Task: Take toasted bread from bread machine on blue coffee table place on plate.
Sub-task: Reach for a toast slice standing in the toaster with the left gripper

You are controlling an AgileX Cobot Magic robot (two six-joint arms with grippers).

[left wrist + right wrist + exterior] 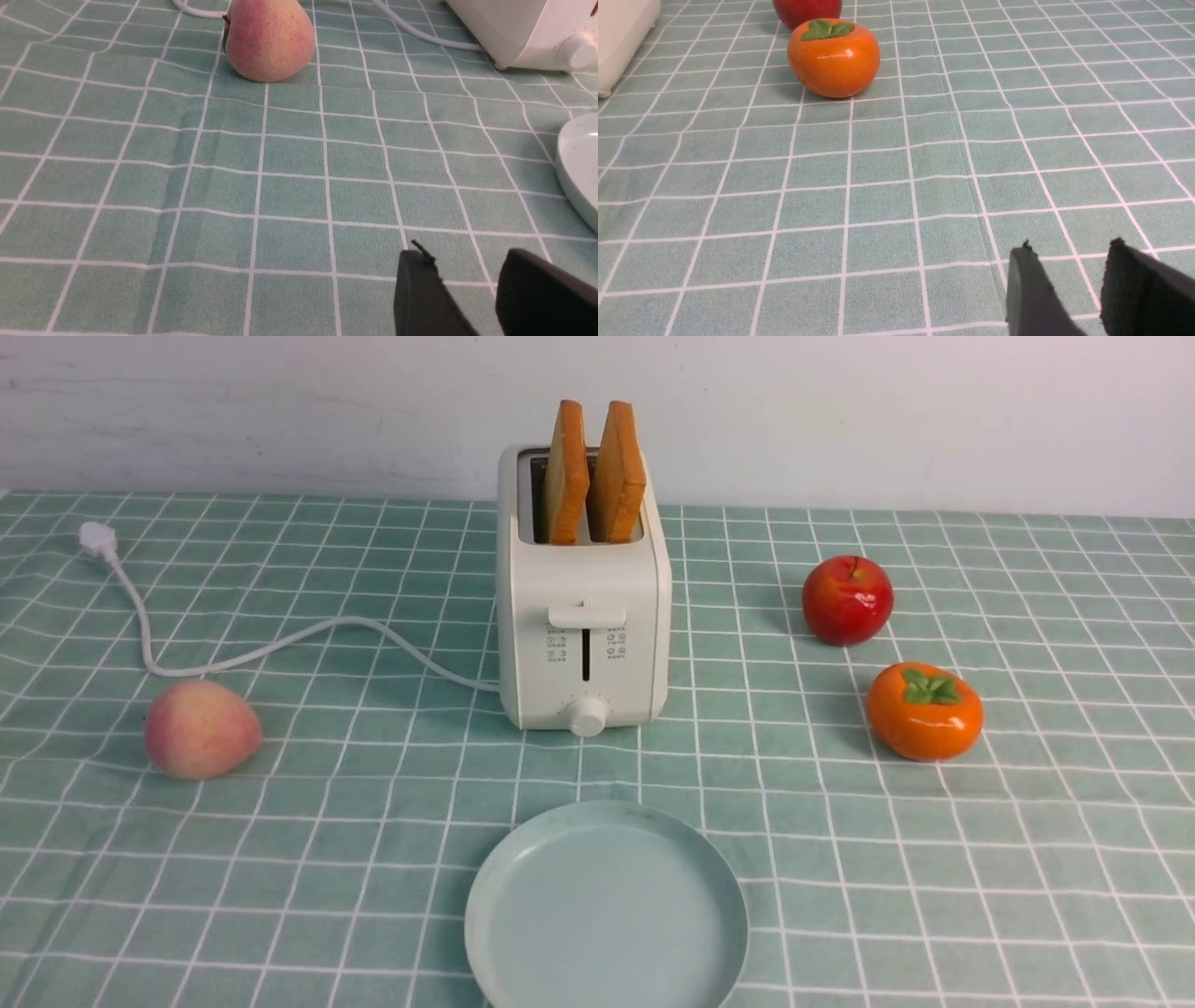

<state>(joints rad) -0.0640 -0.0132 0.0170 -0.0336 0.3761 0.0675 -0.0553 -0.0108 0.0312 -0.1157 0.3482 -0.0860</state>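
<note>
Toasted bread (pixel 619 467), 2 slices upright in bread machine (pixel 583 607): likely light, stiff, crumbly; grip the exposed upper half. Left gripper (pixel 462 255), right gripper (pixel 1070 246): jaws apart, empty.

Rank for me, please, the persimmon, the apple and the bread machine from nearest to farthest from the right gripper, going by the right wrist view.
From the right gripper:
1. persimmon: ahead of the fingers, clearly nearest.
2. apple, just behind the persimmon, and bread machine, far off toward the robot's left: too close to call between these two.
</note>
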